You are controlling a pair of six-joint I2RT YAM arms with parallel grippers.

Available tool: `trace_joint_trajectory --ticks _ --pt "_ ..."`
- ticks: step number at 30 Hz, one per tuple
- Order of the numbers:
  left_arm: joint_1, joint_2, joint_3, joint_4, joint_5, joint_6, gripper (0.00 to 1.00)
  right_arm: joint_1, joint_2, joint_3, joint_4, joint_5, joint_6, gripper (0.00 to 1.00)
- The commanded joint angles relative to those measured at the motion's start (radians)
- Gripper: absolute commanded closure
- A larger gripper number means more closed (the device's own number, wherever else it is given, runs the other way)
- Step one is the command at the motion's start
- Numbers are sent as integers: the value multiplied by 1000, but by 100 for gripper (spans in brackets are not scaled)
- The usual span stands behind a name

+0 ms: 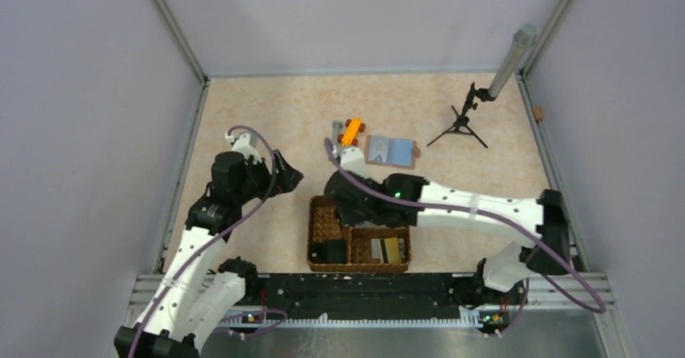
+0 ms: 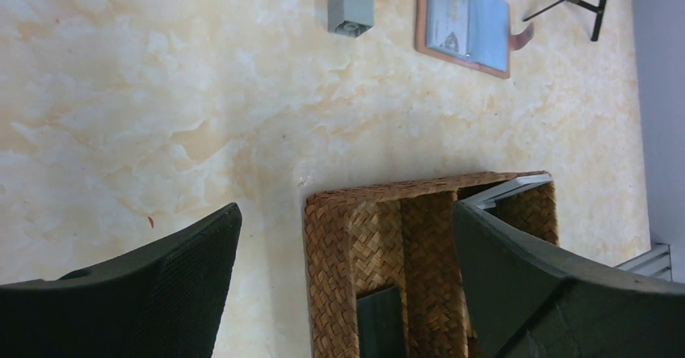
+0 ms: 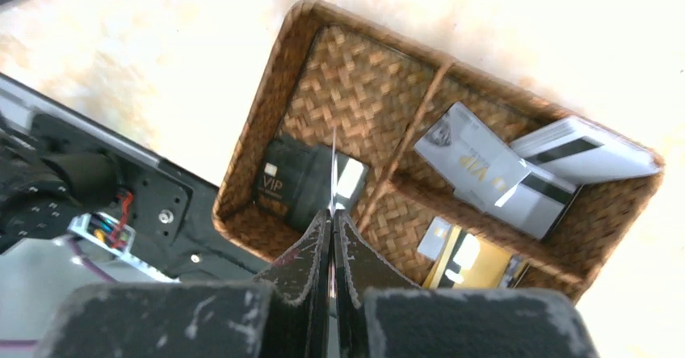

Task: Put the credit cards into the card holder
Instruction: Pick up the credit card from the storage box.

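My right gripper (image 3: 332,212) is shut on a thin credit card (image 3: 333,160) seen edge-on, held above the woven basket (image 3: 266,124). In the basket lie a black VIP card (image 3: 288,182), a grey card (image 3: 467,157), a white card with a black stripe (image 3: 583,151) and a gold card (image 3: 475,263). The card holder (image 1: 391,151) lies open on the table behind the basket, light blue inside; it also shows in the left wrist view as the card holder (image 2: 464,20). My left gripper (image 1: 288,177) hangs open left of the basket, with nothing between its fingers (image 2: 170,285).
An orange toy (image 1: 350,132) and a grey block (image 1: 335,128) lie left of the card holder. A small black tripod (image 1: 460,124) with a grey pole stands at the back right. Metal rails and walls border the table.
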Motion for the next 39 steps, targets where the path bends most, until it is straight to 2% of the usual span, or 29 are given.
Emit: trace_joint_trajectory --ticks 1,4,6,10,16,22,26,28,30,36,39 --pt "4 -30 99 -6 43 54 1 -153 -173 -98 197 -247 -216 100" --pt "4 -56 133 8 193 105 1 -276 -236 -144 241 -400 -329 100" --pt "4 -71 123 62 366 142 2 -368 -263 -170 260 -579 -406 100" --pt "-1 -44 102 147 706 121 2 -525 -285 -214 286 -896 -514 100" --pt "-58 44 102 121 845 161 2 -550 -259 -235 312 -1217 -615 100" --pt "-279 165 156 32 846 250 2 -551 -195 -252 360 -1339 -626 100" --pt "-309 221 174 27 856 265 5 -550 -169 -250 360 -1370 -643 100" --pt "-311 236 176 38 866 266 13 -550 -164 -246 350 -1378 -655 100" --pt "-316 256 179 39 877 266 30 -550 -162 -242 340 -1374 -662 100" --pt "-339 311 189 22 883 288 70 -555 -158 -228 333 -1370 -671 100" --pt "-342 322 196 19 906 294 98 -588 -159 -225 337 -1359 -661 100"
